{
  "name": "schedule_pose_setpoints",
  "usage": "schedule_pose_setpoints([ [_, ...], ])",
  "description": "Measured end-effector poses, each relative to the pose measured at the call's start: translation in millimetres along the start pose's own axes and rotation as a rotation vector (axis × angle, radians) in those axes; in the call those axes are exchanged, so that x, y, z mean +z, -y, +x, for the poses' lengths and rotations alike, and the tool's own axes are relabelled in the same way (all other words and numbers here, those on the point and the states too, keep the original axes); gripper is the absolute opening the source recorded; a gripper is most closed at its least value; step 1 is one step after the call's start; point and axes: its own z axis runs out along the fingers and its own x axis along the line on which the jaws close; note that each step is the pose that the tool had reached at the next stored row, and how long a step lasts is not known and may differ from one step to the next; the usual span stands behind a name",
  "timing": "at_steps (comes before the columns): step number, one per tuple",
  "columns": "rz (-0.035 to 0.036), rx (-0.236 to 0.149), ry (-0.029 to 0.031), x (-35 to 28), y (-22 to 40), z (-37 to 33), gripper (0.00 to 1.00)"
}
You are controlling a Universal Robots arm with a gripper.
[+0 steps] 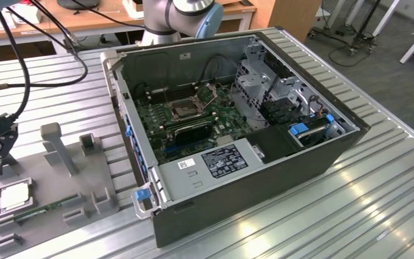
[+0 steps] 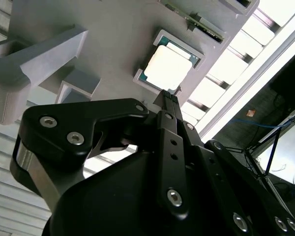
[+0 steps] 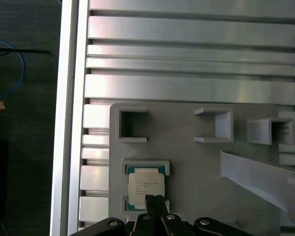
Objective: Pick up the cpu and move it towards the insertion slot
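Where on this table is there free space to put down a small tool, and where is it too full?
Free: the slatted table on the exterior view's right of the computer case, and the flat middle of the grey fixture plate beside the cpu. Crowded: the cpu nest, with the hand at it, and the board around the insertion slot.
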Motion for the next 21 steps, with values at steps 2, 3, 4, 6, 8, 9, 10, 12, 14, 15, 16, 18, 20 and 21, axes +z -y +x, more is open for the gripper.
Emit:
schedule_pose_setpoints([
  [2, -0.0001, 0.000, 0.0004, 1.1, 0.6, 0.2, 0.11],
  [3, -0.0001, 0.000, 0.0006, 1.7, 0.8, 0.4, 0.11],
  [4, -0.0001, 0.000, 0.0008, 2.3, 1.1, 0.6, 0.11],
  [6, -0.0001, 0.000, 0.0009, 4.2, 1.4, 1.2, 0.11],
  [8, 0.0000, 0.000, 0.0008, 6.8, 1.5, 1.8, 0.11],
  [9, 0.0000, 0.000, 0.0007, 8.1, 1.5, 2.2, 0.11],
  [10, 0.0000, 0.000, 0.0007, 9.3, 1.6, 2.6, 0.11],
  [12, 0.0001, 0.000, 0.0009, 11.7, 1.7, 3.2, 0.11],
  [14, 0.0005, 0.000, 0.0009, 14.0, 1.7, 3.6, 0.11],
  [15, 0.0006, 0.000, 0.0008, 15.2, 1.8, 3.7, 0.11],
  [16, 0.0006, 0.000, 0.0009, 16.5, 1.9, 3.9, 0.11],
  [18, 0.0007, 0.000, 0.0008, 18.8, 2.3, 4.3, 0.11],
  [20, 0.0007, 0.000, 0.0008, 20.8, 2.8, 4.4, 0.11],
  [21, 0.0007, 0.000, 0.0009, 21.8, 3.0, 4.4, 0.11],
])
